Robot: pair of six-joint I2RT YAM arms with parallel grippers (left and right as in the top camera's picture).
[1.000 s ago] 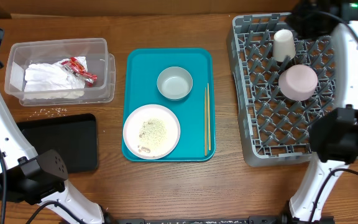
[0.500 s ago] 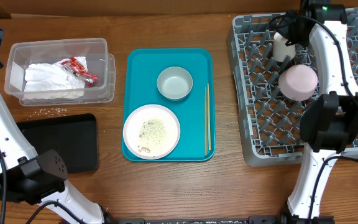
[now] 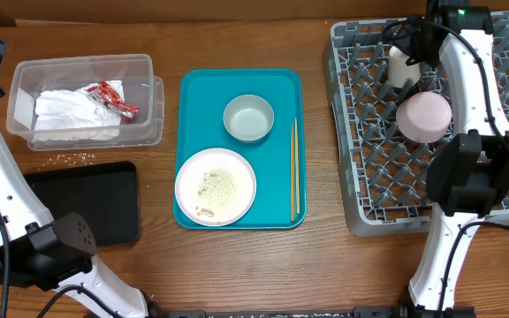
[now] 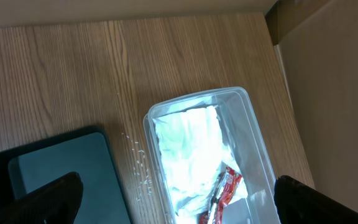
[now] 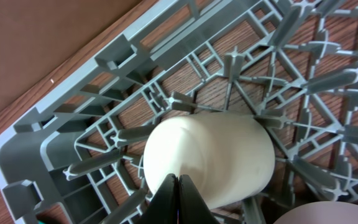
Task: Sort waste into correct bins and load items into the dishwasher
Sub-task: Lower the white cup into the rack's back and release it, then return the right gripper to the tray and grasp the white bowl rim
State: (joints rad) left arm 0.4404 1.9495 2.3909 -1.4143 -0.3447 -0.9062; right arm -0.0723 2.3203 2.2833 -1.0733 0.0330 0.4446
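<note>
The grey dish rack (image 3: 369,177) stands at the right. A small white cup (image 3: 402,64) lies among its pegs, and a pale pinkish bowl (image 3: 424,117) rests upside down beside it. My right gripper (image 5: 178,182) is shut, fingertips pressed together with nothing between them, just above the cup (image 5: 216,155). On the teal tray sit a white plate (image 3: 216,186) with rice scraps and a small pale bowl (image 3: 248,117). The clear tub (image 3: 87,99) holds white napkins (image 4: 188,149) and a red-and-white wrapper (image 4: 225,190). My left gripper (image 4: 179,205) hangs wide open high above the tub.
A shallow black tray (image 3: 87,201) lies in front of the tub, with loose rice grains (image 3: 73,158) on the wood between them. Chopsticks (image 3: 294,170) lie along the right side of the teal tray (image 3: 241,84). A cardboard wall shows beyond the table's far edge.
A second ago the right arm stood further right with the cup uncovered; it has swung left over the rack, putting the gripper at the cup. Nothing has moved in the last half second.
</note>
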